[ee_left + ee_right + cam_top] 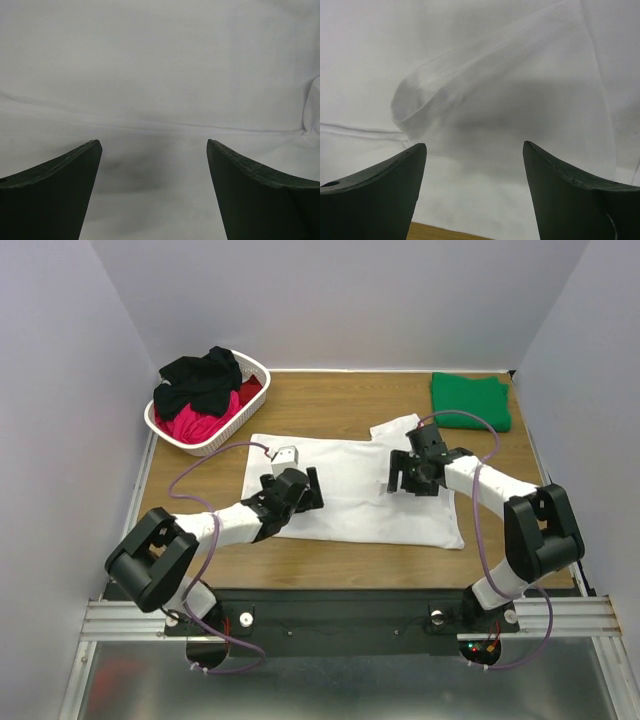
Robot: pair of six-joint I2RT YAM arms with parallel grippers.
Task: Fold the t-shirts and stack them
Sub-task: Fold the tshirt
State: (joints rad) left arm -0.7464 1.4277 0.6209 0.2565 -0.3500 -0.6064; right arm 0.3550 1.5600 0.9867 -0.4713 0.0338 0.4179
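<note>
Large white cloth t-shirt [350,502] laid out on the wooden worktop [330,395].
Left fingers [55,195] and right fingers [570,192] are held wide apart over it, with nothing gripped.

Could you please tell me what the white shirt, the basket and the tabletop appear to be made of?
White t-shirt: soft matte cloth, likely cotton; it creases and shows stitched hems.
Basket: white plastic by its look, smooth, with a moulded lattice wall.
Table: wood or wood-look laminate, with brown grain lines; which one cannot be told.
</note>
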